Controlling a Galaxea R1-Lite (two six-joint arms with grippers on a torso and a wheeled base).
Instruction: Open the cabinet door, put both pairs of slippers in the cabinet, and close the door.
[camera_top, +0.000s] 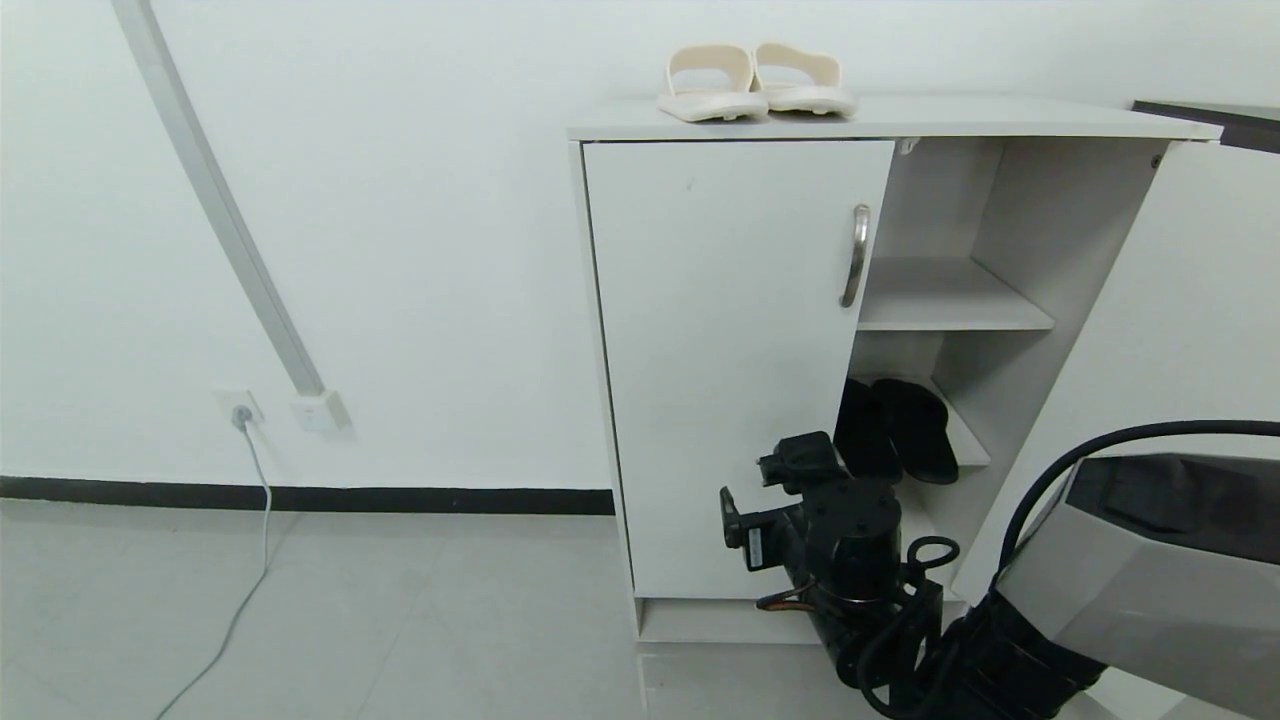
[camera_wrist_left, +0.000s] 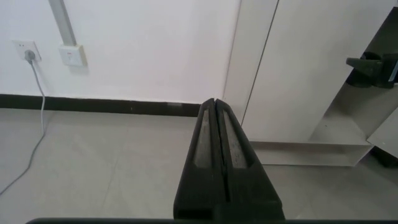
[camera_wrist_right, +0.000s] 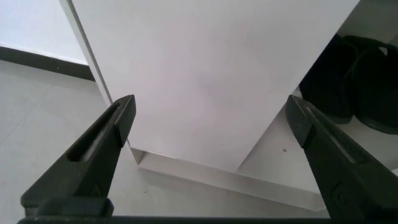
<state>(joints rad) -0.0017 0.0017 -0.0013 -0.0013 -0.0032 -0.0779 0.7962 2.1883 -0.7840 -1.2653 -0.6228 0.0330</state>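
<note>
Right hand (camera_wrist_right: 210, 102), spread wide, faces white cabinet (camera_top: 730, 400) on grey floor (camera_top: 400, 620).

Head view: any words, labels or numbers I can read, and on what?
No text can be read.
Small pale sticker on the right arm: too small to read.
The cabinet, cream slippers and black slippers: no print visible.
</note>
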